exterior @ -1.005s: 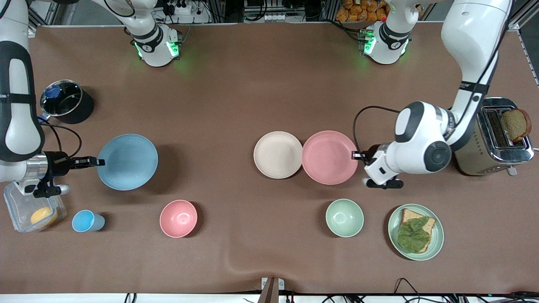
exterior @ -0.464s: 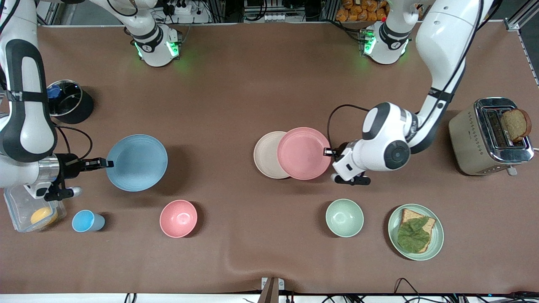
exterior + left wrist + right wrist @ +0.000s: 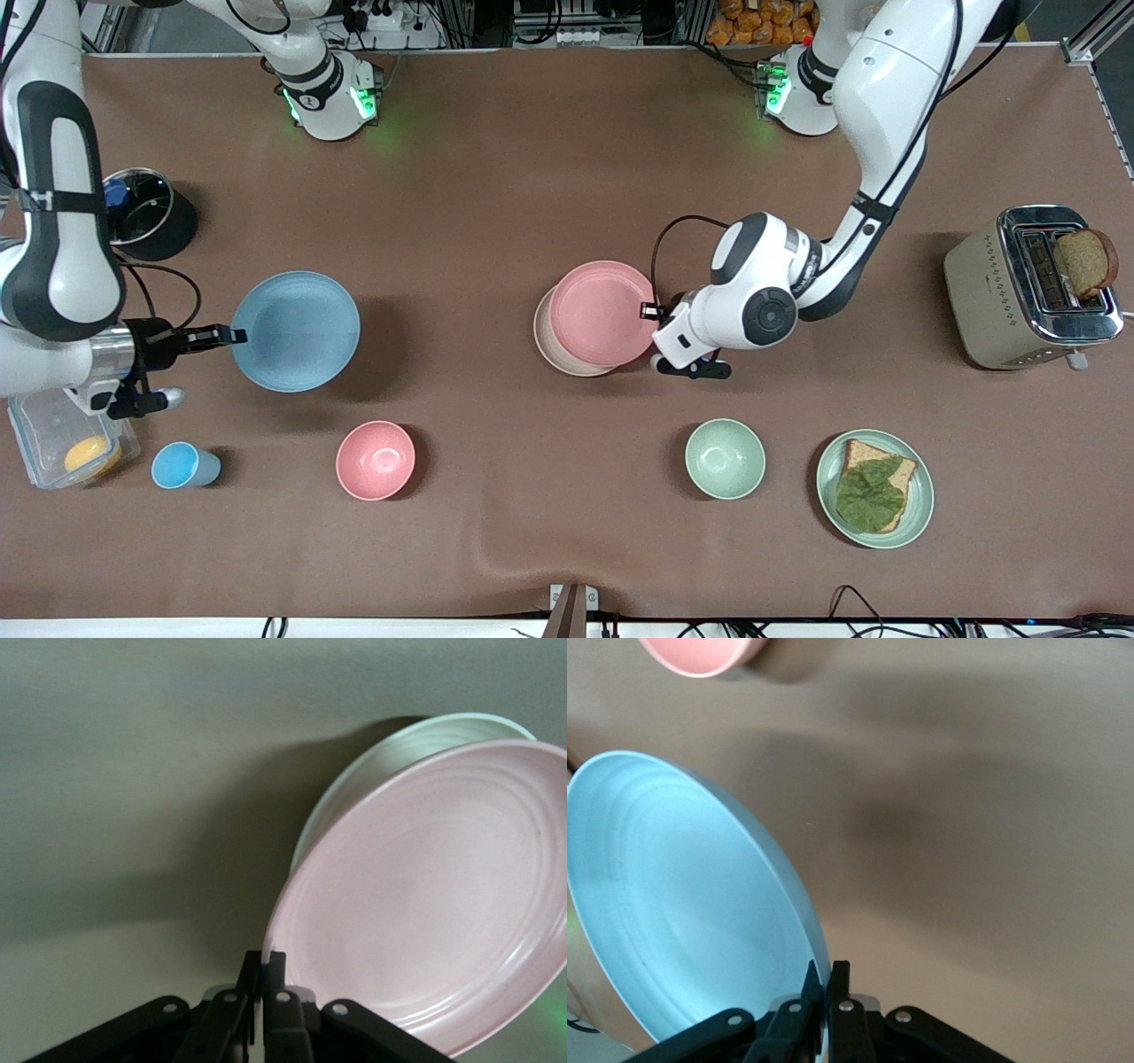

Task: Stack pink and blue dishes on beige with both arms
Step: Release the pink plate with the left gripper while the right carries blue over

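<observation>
Left wrist and front views show the left end effector point(image 3: 263, 967) clamping pink plate point(image 3: 434, 895) over beige plate point(image 3: 399, 749).

The right gripper point(image 3: 826, 979) pinches the blue plate's point(image 3: 682, 904) rim above the table point(image 3: 992, 833).

Left gripper point(image 3: 649, 311) centre frame, fingers pinched together; right gripper point(image 3: 237, 334) at frame left, likewise pinched.
</observation>
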